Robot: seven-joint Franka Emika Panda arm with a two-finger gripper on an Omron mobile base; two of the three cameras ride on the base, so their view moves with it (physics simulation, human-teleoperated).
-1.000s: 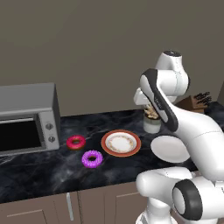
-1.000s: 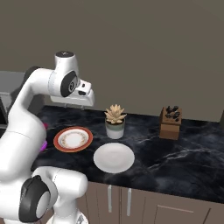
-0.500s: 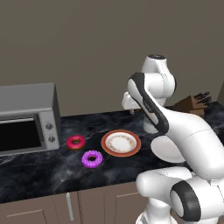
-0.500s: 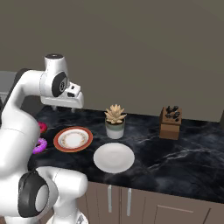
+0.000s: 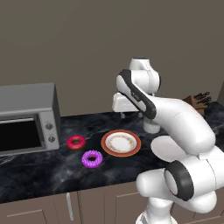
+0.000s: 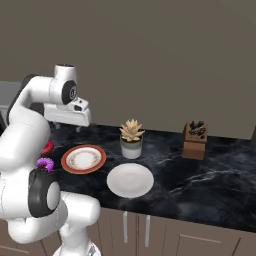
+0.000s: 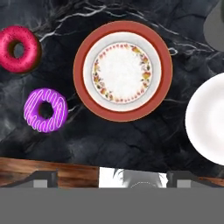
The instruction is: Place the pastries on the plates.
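Observation:
The purple-frosted donut (image 5: 92, 158) (image 7: 45, 110) and the red-pink donut (image 5: 76, 142) (image 7: 18, 48) lie close together on the dark marble counter, left of the orange-rimmed plate (image 5: 121, 143) (image 6: 83, 159) (image 7: 123, 71). To that plate's right sits the plain white plate (image 6: 130, 180) (image 7: 210, 118), bare. My gripper (image 5: 130, 114) (image 6: 66, 127) (image 7: 116, 178) hangs open well above the counter, over the front of the orange-rimmed plate, holding nothing. In the right base view my arm hides part of both donuts.
A grey microwave (image 5: 26, 118) stands at the counter's left end, close to the red-pink donut. A potted succulent (image 6: 131, 139) stands behind the white plate, and a knife block (image 6: 195, 140) further right. The counter's front edge (image 7: 65, 168) runs just below the donuts.
The arm has swung left, carrying the hand from left of the succulent to above the orange-rimmed plate. Donuts and plates have not moved.

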